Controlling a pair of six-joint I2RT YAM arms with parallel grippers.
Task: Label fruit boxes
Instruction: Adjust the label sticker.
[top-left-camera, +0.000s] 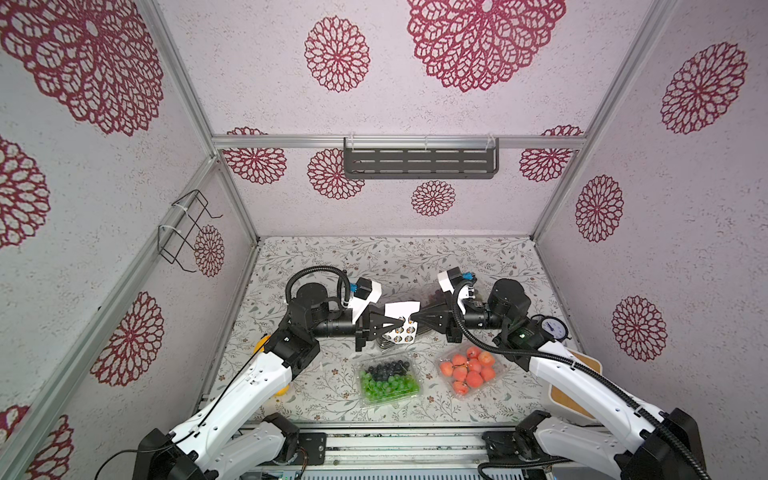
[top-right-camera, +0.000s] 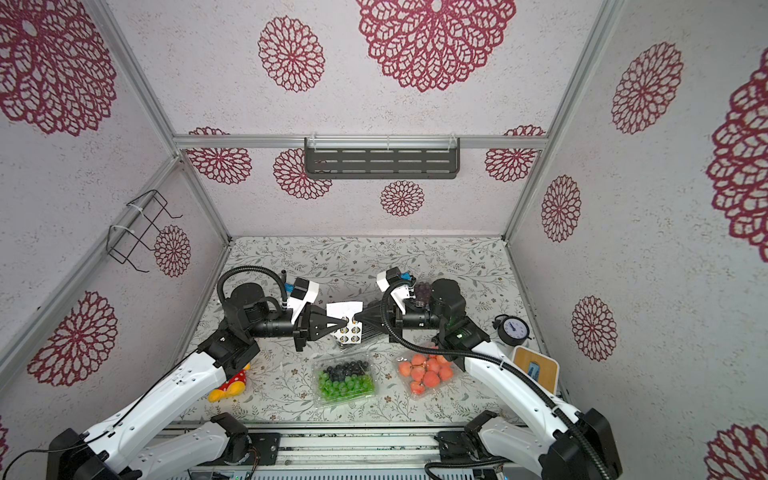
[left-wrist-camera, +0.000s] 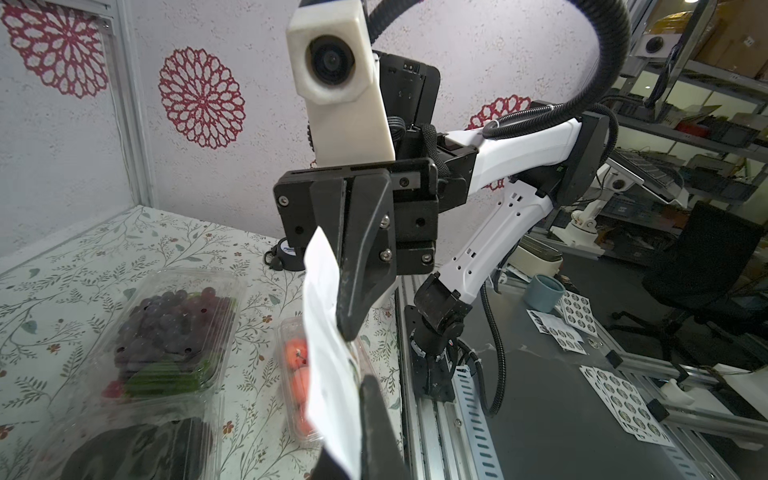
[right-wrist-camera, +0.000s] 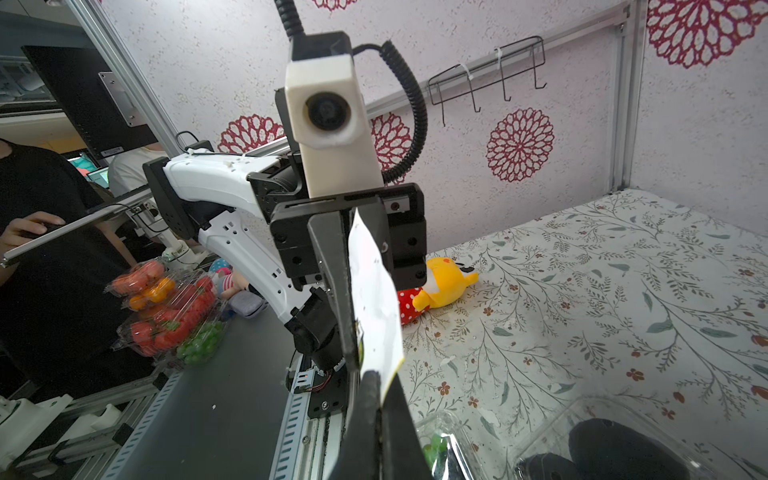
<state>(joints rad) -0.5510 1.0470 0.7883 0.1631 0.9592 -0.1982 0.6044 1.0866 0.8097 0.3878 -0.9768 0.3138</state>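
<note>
**Both grippers pinch the sticker sheet over the fruit boxes**

The left gripper (top-left-camera: 400, 320) and the right gripper (top-left-camera: 411, 319) meet almost tip to tip above the middle of the table (top-left-camera: 374, 257). Each is clenched on the white sticker sheet (top-left-camera: 401, 309), which is held up off the tabletop between them. In both wrist views the sheet stands nearly edge-on, nipped by black fingers from opposite ends, with round stickers showing on its lower part in both top views.

The four clear fruit boxes all rest on the table. The box of green and blue fruit (top-left-camera: 388, 380) and the box of orange-red fruit (top-left-camera: 469, 372) sit side by side near the front edge, a gap between them. The box of dark purple fruit (left-wrist-camera: 174, 328) lies further back, mostly hidden behind the right arm in both top views. The box of black fruit (left-wrist-camera: 141, 449) lies beside it, below the grippers. A yellow plush toy (top-right-camera: 228, 386) lies at the table's left side, partly under the left arm
</note>
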